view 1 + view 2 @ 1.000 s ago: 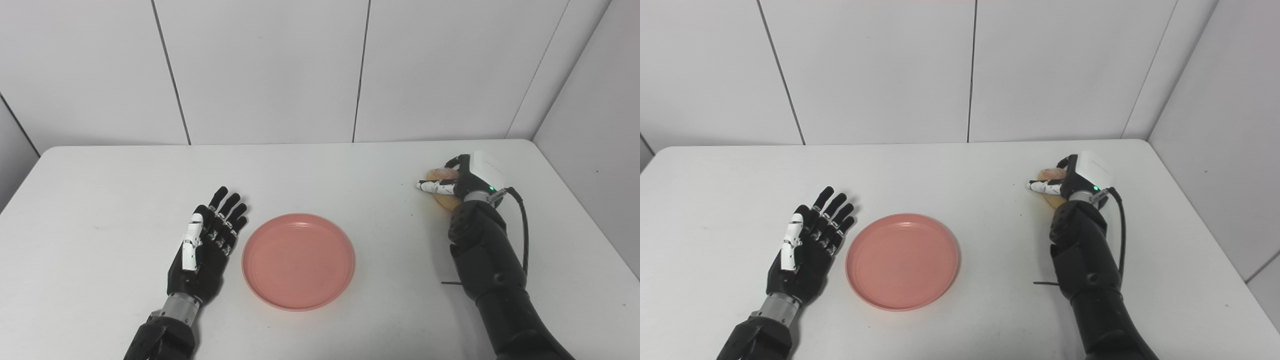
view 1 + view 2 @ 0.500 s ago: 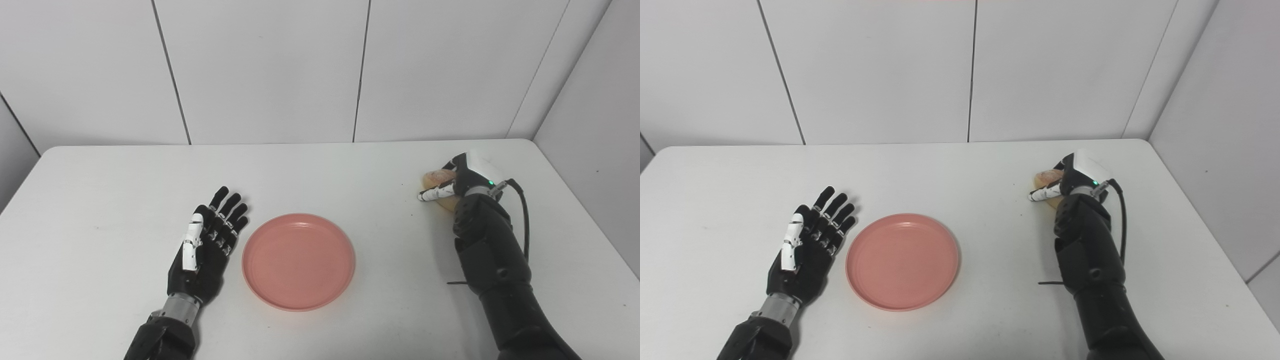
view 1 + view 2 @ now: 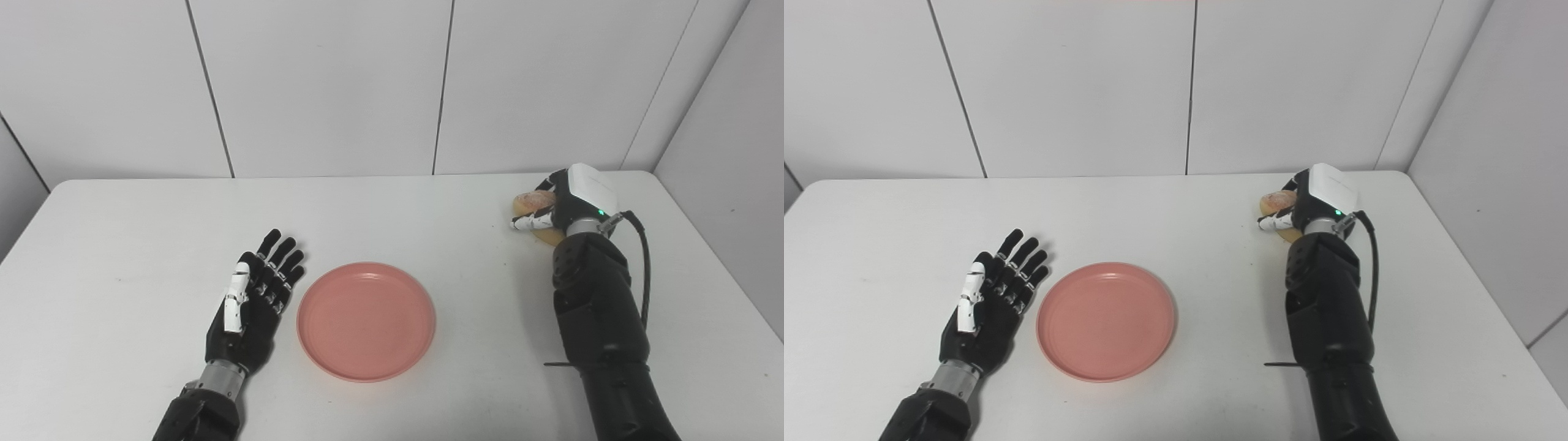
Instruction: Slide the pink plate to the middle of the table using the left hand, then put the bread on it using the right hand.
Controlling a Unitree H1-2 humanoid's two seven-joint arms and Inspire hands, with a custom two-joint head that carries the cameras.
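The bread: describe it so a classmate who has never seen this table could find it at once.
Start at the white table and go to its far right corner. There the right hand is closed around the bread, a small tan-brown roll, unlike the flat pink plate mid-table.

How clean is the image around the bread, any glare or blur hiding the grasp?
Left eye view: even light, no glare, bread sharp in the right hand. Right eye view: the same, only soft shadows beside the pink plate.
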